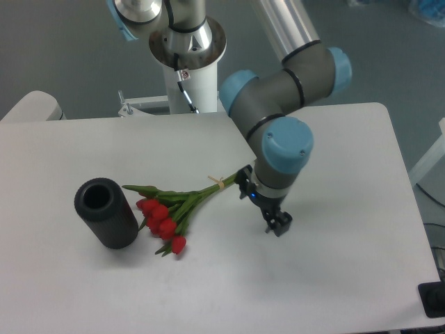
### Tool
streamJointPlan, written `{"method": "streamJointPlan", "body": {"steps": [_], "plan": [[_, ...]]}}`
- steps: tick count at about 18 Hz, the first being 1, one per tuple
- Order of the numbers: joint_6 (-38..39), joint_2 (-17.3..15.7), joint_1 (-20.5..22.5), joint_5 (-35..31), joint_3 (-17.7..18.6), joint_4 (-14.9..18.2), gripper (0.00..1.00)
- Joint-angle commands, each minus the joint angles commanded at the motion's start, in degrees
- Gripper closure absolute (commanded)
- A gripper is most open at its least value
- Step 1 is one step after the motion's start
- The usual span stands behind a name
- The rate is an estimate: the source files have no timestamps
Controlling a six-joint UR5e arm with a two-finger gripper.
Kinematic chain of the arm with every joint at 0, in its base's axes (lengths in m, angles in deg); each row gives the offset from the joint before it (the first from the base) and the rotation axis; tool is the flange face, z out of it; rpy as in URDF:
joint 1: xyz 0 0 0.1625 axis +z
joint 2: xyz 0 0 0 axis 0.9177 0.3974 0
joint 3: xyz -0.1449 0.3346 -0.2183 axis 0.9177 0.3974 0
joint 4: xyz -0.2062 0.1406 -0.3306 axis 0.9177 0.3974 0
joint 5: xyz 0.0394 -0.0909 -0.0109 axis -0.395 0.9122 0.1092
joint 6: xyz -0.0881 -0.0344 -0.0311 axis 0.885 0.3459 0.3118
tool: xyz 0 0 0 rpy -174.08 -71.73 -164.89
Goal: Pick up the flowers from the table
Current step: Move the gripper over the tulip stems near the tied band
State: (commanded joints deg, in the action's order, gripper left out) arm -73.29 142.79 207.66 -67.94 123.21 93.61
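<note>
The flowers point(167, 212) lie flat on the white table point(334, 278), left of centre. They are red tulips with green leaves, and their long stems run up and right to a pale band point(220, 183). My gripper point(277, 226) hangs well above the table, to the right of the stem ends and clear of them. Its two short black fingers point down with a wide gap between them, and nothing is held.
A black cylinder point(106, 212) stands upright on the table right beside the tulip heads, on their left, with its open end facing up. The arm's white base post point(188, 76) stands at the table's far edge.
</note>
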Motion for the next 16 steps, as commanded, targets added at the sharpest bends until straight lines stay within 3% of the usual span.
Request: {"method": "streamJointPlan", "body": {"steps": [5, 8, 16], "plan": [[10.45, -0.88, -4.04, -0.09, 8.44, -7.65, 0.0], [15.38, -0.53, -7.12, -0.26, 8.98, -8.88, 0.0], [17.59, -0.09, -8.09, -0.26, 11.0, -12.4, 0.0]]}}
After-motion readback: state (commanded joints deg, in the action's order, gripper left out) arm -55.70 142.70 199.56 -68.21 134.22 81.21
